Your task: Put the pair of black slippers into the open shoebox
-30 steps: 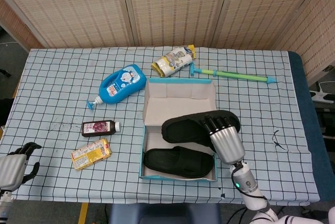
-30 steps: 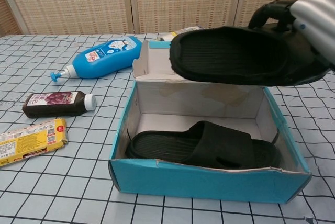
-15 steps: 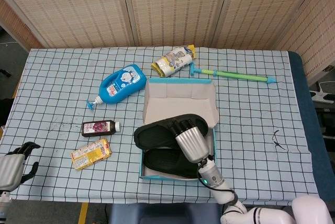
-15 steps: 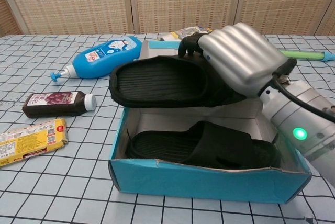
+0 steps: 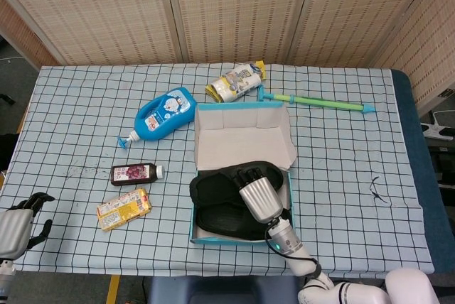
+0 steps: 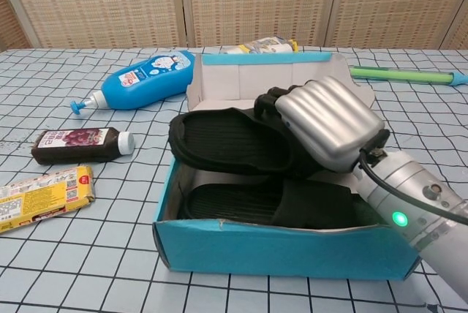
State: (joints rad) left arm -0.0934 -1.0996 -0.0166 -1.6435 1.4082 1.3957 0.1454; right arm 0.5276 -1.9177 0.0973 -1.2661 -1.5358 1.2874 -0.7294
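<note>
The open blue shoebox (image 5: 242, 123) (image 6: 278, 251) stands at the table's middle, lid flap leaning back. One black slipper (image 5: 220, 222) (image 6: 241, 203) lies flat on its floor. My right hand (image 5: 257, 196) (image 6: 329, 123) grips the second black slipper (image 5: 217, 187) (image 6: 227, 141) by its strap end, holding it tilted just inside the box, above the first slipper, its heel end over the left wall. My left hand (image 5: 15, 224) hangs off the table's front left corner, holding nothing, fingers curled.
Left of the box lie a blue lotion bottle (image 5: 165, 114), a dark small bottle (image 5: 133, 173) and a yellow snack pack (image 5: 124, 209). Behind the box sit a crumpled snack bag (image 5: 234, 82) and a green-blue stick (image 5: 316, 101). A black scrap (image 5: 375, 190) lies at the right.
My right hand carried the slipper leftward from above the box's right side, then lowered it into the box. The lid flap tipped back. The left hand stayed put.
</note>
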